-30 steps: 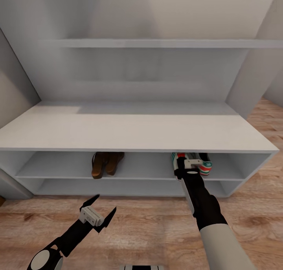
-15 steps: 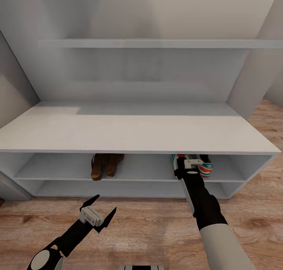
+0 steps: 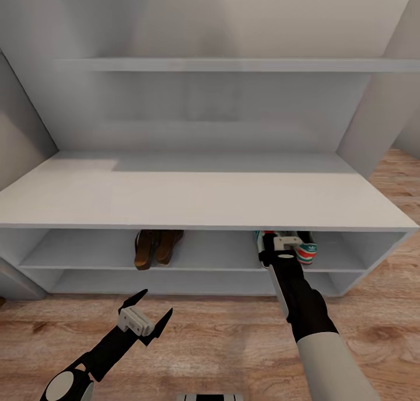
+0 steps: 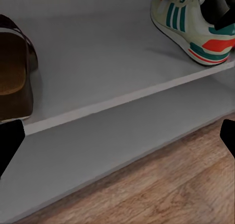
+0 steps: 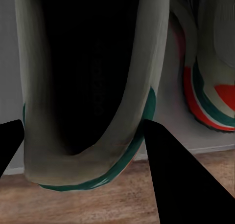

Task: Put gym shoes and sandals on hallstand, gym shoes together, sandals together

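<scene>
The right gripper (image 3: 279, 244) reaches into the upper open shelf of the hallstand (image 3: 204, 199) in the head view, and its fingertips are hidden among the gym shoes (image 3: 300, 246), so from here I cannot tell if it grips; one sneaker heel with green stripes shows just beside the wrist on the outer side; the sandals (image 3: 156, 246) lie together on the same shelf, well apart toward the left; the left gripper (image 3: 150, 310) hangs over the corridor floor (image 3: 233, 342) with its fingers spread and nothing between them; no shoe is seen on the floor, so I judge that the task is almost done and that what remains is to let go of the last sneaker and draw the arm out. In the left wrist view, a sandal (image 4: 14, 72) sits on the shelf at one edge and a gym shoe (image 4: 193, 26) at the other, both well ahead of the spread dark fingertips (image 4: 10, 143). In the right wrist view, the opening of one gym shoe (image 5: 83, 87) lies between the two dark fingers (image 5: 176, 180), which stand at either side of its heel, touching or nearly so; I cannot say if they press it; the second gym shoe (image 5: 210, 77) stands just beside it on the shelf, so the pair seems to be next to each other.
</scene>
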